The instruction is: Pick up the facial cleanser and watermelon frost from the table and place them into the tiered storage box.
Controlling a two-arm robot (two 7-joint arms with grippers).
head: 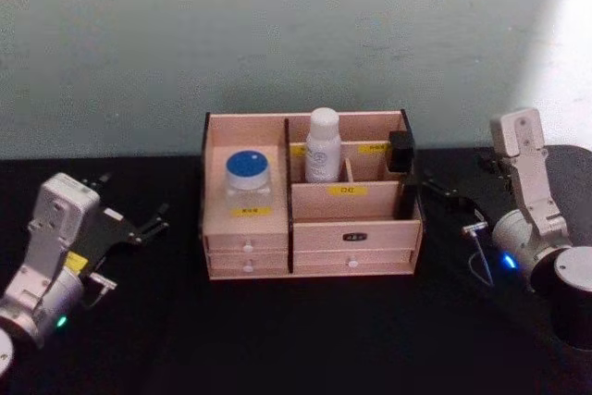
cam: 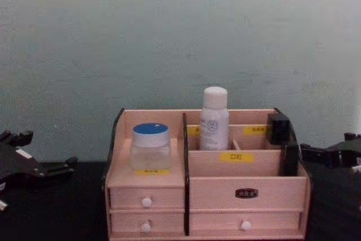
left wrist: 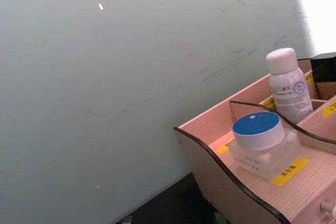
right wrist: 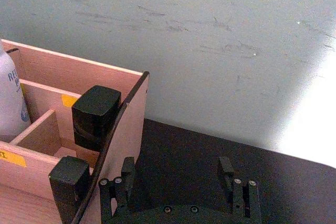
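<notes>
The tiered storage box [head: 351, 238] stands mid-table, pale wood with dark side edges. A clear jar with a blue lid [head: 248, 175] rests on its left step, and a white bottle [head: 323, 145] stands upright in a rear compartment. I cannot tell which is the facial cleanser and which the watermelon frost. My left gripper [head: 129, 203] hovers left of the box, open and holding nothing. My right gripper [right wrist: 178, 182] is open just outside the box's right wall, also with nothing in it. The chest view has the jar [cam: 150, 146] and bottle [cam: 214, 118] side by side.
Two black blocks [right wrist: 96, 116] sit along the box's right wall, close to my right gripper. The black table [head: 305, 339] has free room in front of the box. A pale green wall [head: 277, 34] rises close behind it. Part of my right arm stands at the right edge.
</notes>
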